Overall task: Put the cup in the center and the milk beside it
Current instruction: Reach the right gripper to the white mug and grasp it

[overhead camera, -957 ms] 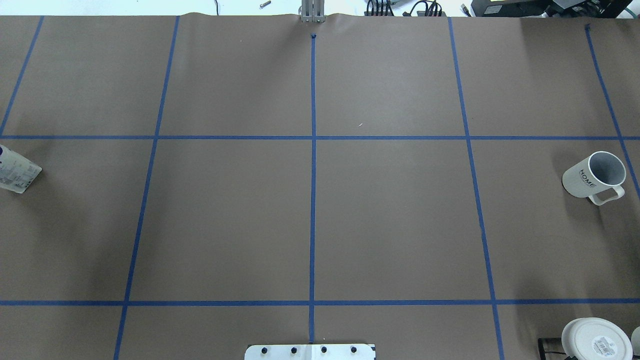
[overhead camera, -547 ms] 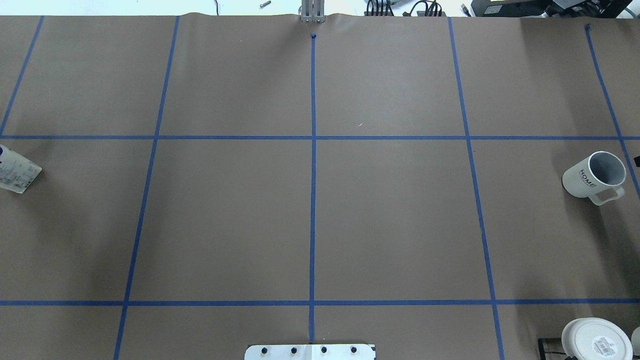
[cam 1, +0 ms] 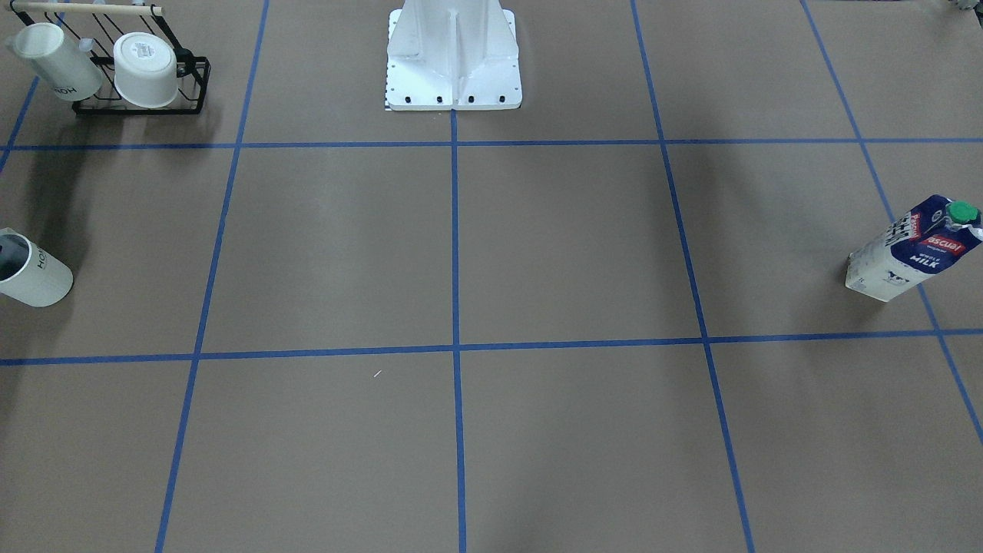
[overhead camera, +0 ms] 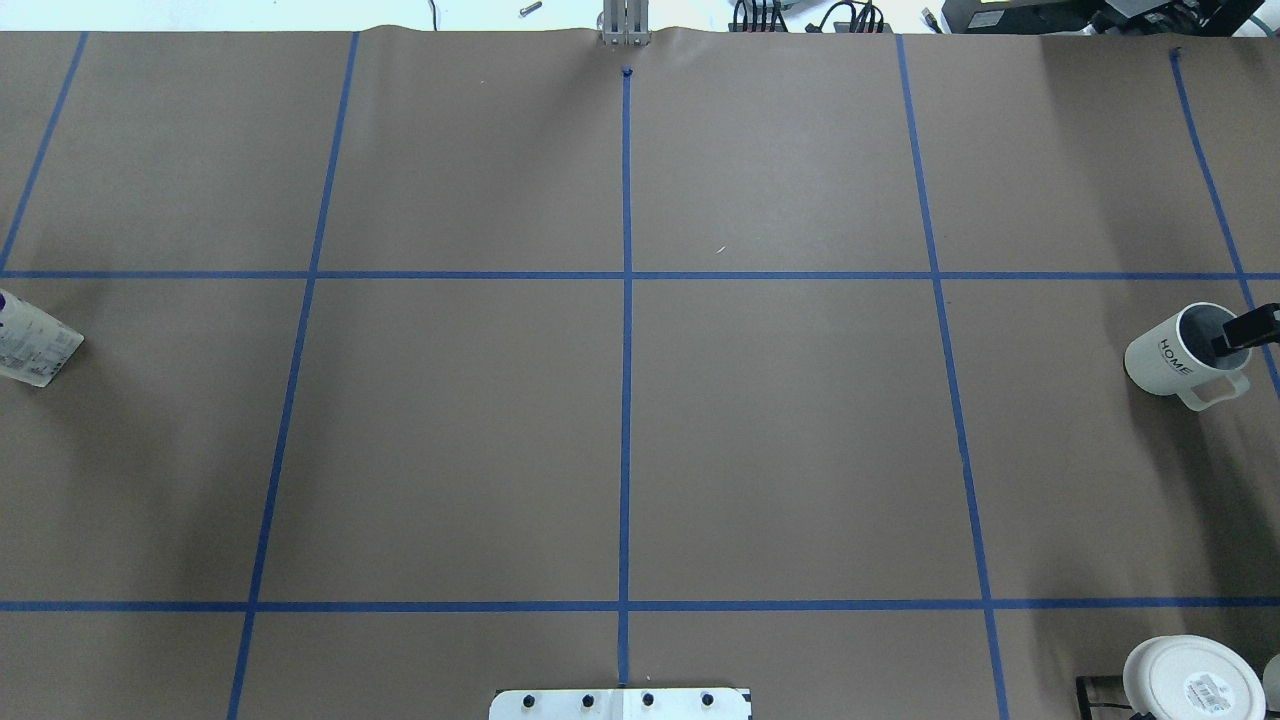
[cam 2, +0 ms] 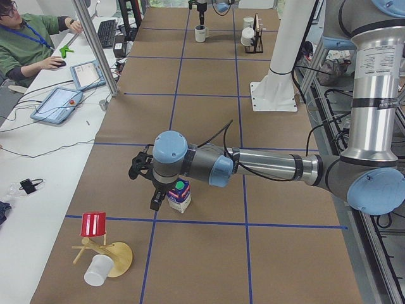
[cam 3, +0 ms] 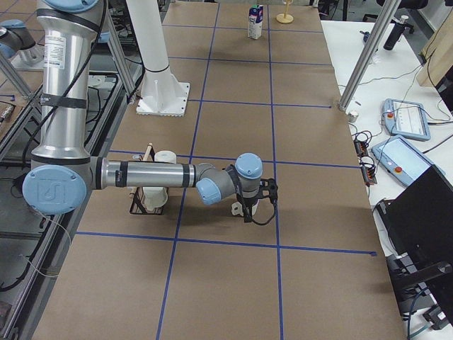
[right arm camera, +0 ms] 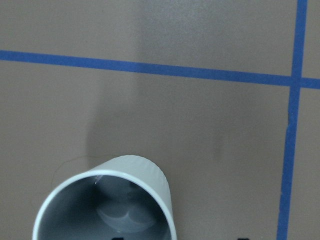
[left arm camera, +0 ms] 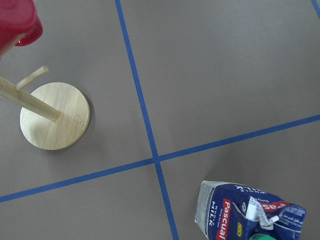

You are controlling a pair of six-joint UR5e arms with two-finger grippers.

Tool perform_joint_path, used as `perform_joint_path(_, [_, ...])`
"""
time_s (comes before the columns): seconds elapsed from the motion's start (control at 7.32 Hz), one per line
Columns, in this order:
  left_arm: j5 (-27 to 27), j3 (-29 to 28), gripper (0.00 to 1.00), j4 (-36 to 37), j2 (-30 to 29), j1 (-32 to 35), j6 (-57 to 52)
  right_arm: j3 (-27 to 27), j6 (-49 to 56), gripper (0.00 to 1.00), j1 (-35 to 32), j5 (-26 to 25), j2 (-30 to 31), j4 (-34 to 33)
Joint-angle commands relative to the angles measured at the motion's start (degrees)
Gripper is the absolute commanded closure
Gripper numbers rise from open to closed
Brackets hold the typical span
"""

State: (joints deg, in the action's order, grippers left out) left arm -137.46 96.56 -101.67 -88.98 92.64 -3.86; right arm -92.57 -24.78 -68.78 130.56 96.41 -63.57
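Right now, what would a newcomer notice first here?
Blue tape lines grid the brown tabletop. A white cylindrical mug with a dark grey inside stands at the robot's far right under the right arm, and a tall navy-and-white milk carton with a green cap at its far left under the left arm.

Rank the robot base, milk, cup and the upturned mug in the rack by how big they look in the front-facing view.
1. Base
2. Milk
3. Cup and upturned mug: they look about alike, and the frame edge cuts off part of the cup, so I leave them unranked.
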Motion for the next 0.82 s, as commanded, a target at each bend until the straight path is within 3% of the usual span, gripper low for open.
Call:
perform_joint_path(0.0, [0.00,-0.06,0.01,-0.11,0.04,0.00,-0.10,0.29,0.52,1.00,1.37,-0.57,-0.17,0.28])
perform_joint_path(0.41, [0.00,-0.06,0.01,-0.11,0.04,0.00,-0.10,-0.50,0.44,1.00,1.28,0.31,-0.70,0.20])
perform_joint_path(0.68, [0.00,0.03,0.01,-0.11,0.04,0.00,-0.10,-3.13,-0.26,1.00,-0.20,4.42,-3.49,-0.85])
